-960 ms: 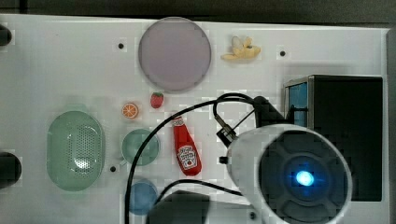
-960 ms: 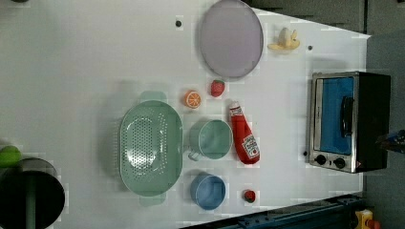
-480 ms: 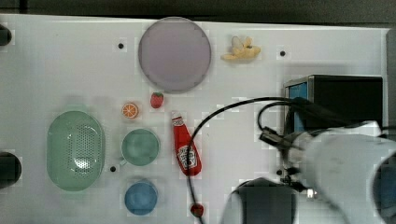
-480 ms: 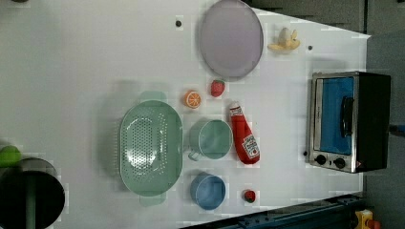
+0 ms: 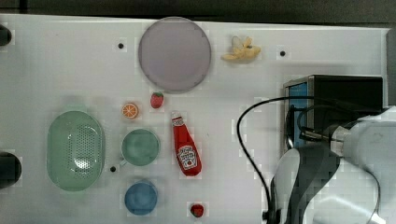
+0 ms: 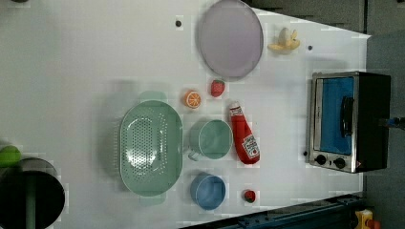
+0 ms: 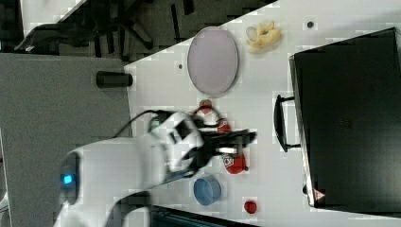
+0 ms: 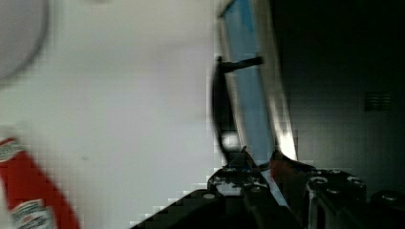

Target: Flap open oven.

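Wrist view puts the hand (image 8: 258, 162), fingers narrowly parted and empty, near the oven (image 8: 334, 95) handle (image 8: 222, 114). Door shut; next, hook the handle and pull.

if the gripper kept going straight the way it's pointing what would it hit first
Most likely the oven's door handle. In the right view the gripper points toward the oven front with bare table between; in the wrist view the handle lies just ahead, though depth is unclear.
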